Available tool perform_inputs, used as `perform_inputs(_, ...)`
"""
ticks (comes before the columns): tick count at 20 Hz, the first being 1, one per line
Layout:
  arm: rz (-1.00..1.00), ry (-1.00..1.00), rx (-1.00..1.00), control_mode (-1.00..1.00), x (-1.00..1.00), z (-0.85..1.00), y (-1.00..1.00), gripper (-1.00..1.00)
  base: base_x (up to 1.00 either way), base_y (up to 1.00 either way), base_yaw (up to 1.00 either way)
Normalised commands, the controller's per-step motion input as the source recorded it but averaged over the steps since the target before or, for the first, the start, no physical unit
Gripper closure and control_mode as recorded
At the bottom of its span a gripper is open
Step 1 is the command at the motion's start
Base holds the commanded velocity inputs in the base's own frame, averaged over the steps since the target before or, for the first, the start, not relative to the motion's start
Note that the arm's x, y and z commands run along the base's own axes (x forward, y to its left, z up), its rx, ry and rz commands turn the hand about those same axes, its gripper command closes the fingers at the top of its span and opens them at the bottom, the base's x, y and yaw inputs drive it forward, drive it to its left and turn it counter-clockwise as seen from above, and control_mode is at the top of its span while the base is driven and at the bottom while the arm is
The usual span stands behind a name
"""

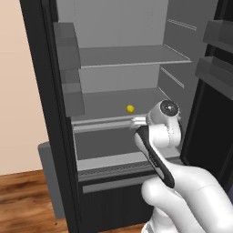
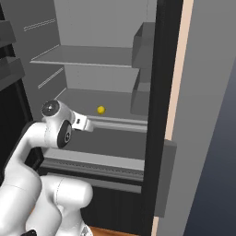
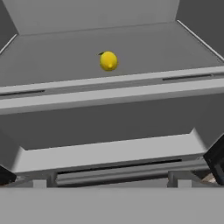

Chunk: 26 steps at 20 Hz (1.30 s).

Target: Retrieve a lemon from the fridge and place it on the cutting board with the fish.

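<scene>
The fridge [image 1: 43,91] stands open, showing its grey interior. The lemon [image 1: 130,108] is a small yellow fruit lying alone on the middle shelf [image 1: 113,98], near its front edge. It also appears as the lemon [image 2: 101,109] and as the lemon [image 3: 108,61]. My gripper [image 1: 137,122] hovers just outside the shelf front, slightly below and short of the fruit, aimed inward. In the hand view the gripper [image 3: 111,170] is open, its dark fingertips [image 3: 217,159] spread to both sides with nothing between them. The cutting board and the fish are out of view.
An upper shelf [image 1: 132,57] sits above the lemon's shelf, and a drawer [image 1: 109,143] with a pale front lip lies below it. Door bins [image 1: 68,77] line the left door, and more bins [image 1: 216,68] hang on the right. Wooden floor [image 1: 27,200] lies at the lower left.
</scene>
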Motion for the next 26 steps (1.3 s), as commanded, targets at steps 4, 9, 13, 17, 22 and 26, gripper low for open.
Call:
perform_inputs(4, 0.0, -0.15, 0.0, -1.0, 0.0, 0.44, -0.08, -1.0, 0.0, 0.0, 0.0)
perform_inputs(9, 0.0, -0.03, 0.0, -1.0, 0.01, 0.53, -0.1, -1.0, 0.0, 0.0, 0.0)
perform_inputs(13, 0.0, 0.0, 0.0, -1.0, 0.32, 0.0, 0.0, -1.0, 0.0, 0.0, 0.0)
perform_inputs(17, 0.0, 0.0, 0.0, -1.0, 0.37, 0.0, 0.0, -1.0, 0.0, 0.0, 0.0)
perform_inputs(22, 0.0, 0.0, 0.0, -1.0, 0.37, 0.0, 0.0, -1.0, 0.0, 0.0, 0.0)
perform_inputs(26, 0.0, 0.01, 0.0, -1.0, 0.49, 0.0, 0.0, -1.0, 0.0, 0.0, 0.0)
